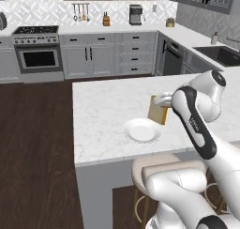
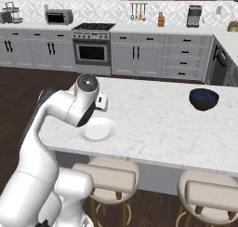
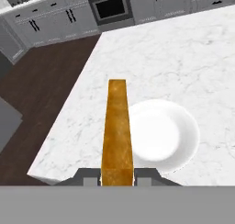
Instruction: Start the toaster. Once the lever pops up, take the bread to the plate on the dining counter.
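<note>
Now clamped in the hand [image 3: 117,176]: bread slice [image 3: 117,126], above the plate [image 3: 160,136], near the tabletop [image 3: 183,58] edge, open marble beyond.

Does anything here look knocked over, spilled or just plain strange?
Nothing spilled or broken. The one unusual sight is the bread, pinched edge-up in the tool above the dining counter, just beside the plate, which holds nothing. A dark bowl sits upright farther along.
</note>
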